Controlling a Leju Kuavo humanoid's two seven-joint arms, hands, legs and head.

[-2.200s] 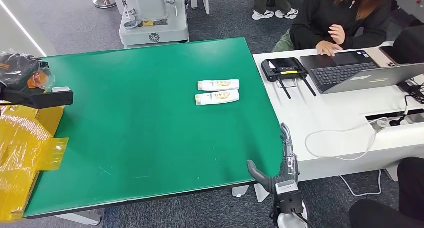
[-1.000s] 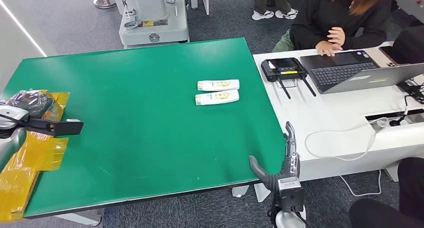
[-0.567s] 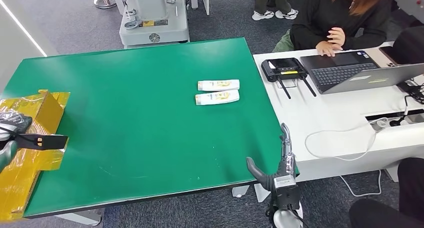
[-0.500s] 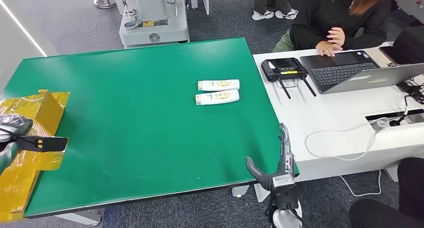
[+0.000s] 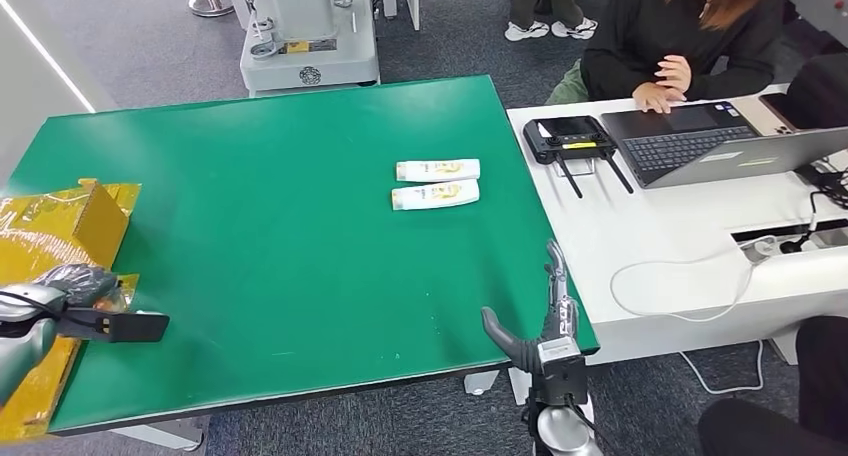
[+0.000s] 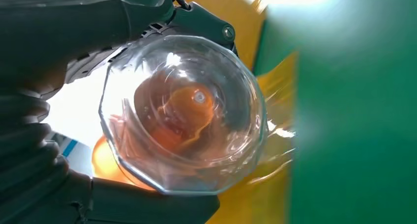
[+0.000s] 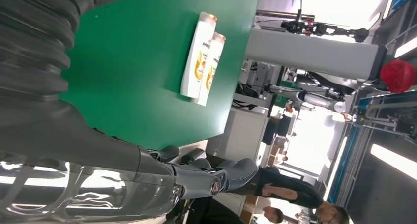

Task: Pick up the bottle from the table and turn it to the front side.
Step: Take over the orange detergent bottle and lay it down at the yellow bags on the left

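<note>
Two white shampoo bottles lie side by side on the green table [image 5: 280,236], right of centre: the far one [image 5: 437,170] and the near one [image 5: 435,195]. In the right wrist view they show as a pair [image 7: 198,53] [image 7: 211,69]. My right hand [image 5: 535,331] stands open at the table's near right corner, well short of them, its fingers [image 7: 216,177] apart with nothing in them. My left hand [image 5: 70,288] hovers at the table's near left edge. In the left wrist view this hand [image 6: 44,135] grips an orange bottle [image 6: 184,116] with a clear cap, seen end-on.
A yellow wrapped box [image 5: 50,226] lies at the table's left edge under my left hand. To the right, a white desk [image 5: 690,236] carries a laptop [image 5: 700,141], a black remote controller and cables; a person [image 5: 690,26] sits there. A machine base [image 5: 308,36] stands behind the table.
My left hand has come down from the far left towards the table's near edge, with the orange bottle in it. My right hand has edged left. The white bottles have not moved.
</note>
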